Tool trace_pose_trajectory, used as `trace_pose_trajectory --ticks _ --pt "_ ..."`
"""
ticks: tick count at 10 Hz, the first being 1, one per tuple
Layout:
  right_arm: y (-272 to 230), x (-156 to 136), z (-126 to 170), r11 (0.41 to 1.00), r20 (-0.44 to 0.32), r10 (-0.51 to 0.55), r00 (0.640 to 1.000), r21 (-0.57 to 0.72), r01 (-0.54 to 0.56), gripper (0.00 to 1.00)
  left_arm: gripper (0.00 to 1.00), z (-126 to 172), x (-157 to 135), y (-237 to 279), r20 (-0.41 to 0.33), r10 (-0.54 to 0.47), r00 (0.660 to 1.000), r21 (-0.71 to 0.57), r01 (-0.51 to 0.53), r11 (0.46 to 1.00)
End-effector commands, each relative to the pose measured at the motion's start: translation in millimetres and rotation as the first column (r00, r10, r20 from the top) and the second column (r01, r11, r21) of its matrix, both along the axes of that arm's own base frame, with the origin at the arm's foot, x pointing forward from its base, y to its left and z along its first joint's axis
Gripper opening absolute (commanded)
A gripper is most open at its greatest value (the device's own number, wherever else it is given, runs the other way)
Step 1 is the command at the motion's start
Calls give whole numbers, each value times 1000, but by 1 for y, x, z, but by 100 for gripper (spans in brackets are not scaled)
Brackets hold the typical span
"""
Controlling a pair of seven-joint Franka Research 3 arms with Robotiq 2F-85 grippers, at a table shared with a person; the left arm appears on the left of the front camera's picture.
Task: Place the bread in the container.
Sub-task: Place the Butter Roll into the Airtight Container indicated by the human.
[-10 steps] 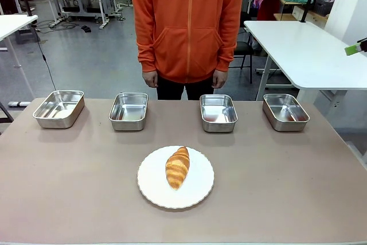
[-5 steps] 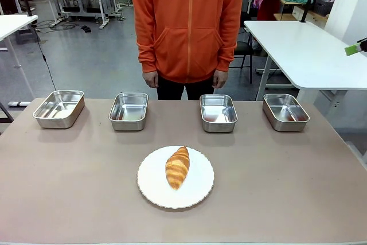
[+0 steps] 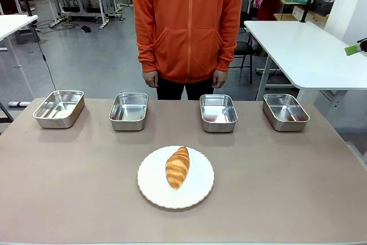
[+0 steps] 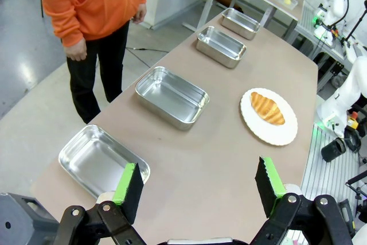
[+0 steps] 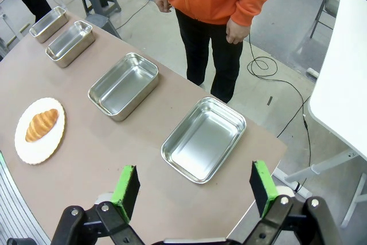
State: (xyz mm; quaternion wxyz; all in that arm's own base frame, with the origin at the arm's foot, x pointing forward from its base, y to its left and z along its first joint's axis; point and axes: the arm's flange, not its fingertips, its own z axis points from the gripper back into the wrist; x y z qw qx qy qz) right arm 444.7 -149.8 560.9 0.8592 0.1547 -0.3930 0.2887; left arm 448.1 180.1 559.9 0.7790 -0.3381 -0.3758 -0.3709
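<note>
The bread, a golden-brown croissant (image 3: 178,167), lies on a round white plate (image 3: 198,190) near the table's front middle; it also shows on the plate as the croissant (image 4: 267,108) and the croissant (image 5: 41,124). Several shiny steel trays stand in a row along the far edge: tray (image 3: 59,108), tray (image 3: 128,111), tray (image 3: 218,113), tray (image 3: 285,112). My left gripper (image 4: 199,190) is open, high above the table's left end near a tray (image 4: 101,161). My right gripper (image 5: 194,190) is open, high above the right end near a tray (image 5: 204,139).
A person in an orange hoodie (image 3: 187,24) stands at the far side, hands hanging at the sides. A white table (image 3: 304,50) stands at the back right, another at the left. Bare brown tabletop (image 3: 74,182) lies around the plate.
</note>
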Motion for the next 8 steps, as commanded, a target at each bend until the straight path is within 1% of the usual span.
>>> trace_pose_trajectory --ticks 1,8 --pt "1 1 -2 1000 14 4 1000 19 -5 100 100 1 -2 0 10 -11 1000 -1 12 1000" --pt "1 1 -2 1000 14 4 1000 19 -5 100 100 1 -2 0 10 -11 1000 -1 12 1000"
